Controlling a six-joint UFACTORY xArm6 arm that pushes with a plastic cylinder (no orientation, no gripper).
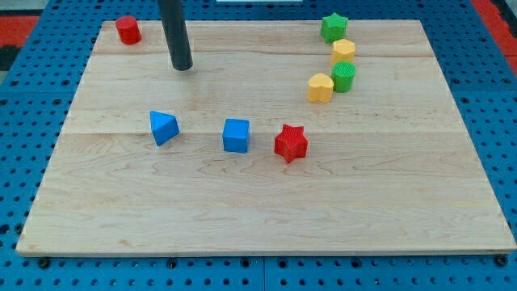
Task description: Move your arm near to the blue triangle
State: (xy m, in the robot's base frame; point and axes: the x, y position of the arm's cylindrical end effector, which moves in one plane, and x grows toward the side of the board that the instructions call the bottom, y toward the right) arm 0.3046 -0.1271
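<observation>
Nearest the view's bottom, a red star (291,143) sits just beside a blue cube (236,135) on a wooden board (266,218). Left of them lies the blue triangle (163,127). My tip (182,67) stands above it, apart, toward the view's top. No jaws exist on this rod. A red cylinder (128,30) occupies the top-left corner.

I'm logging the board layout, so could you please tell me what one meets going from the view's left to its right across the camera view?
red cylinder → blue triangle → my tip → blue cube → red star → yellow heart. The green and yellow blocks further right overlap in order, so I leave them out.
</observation>
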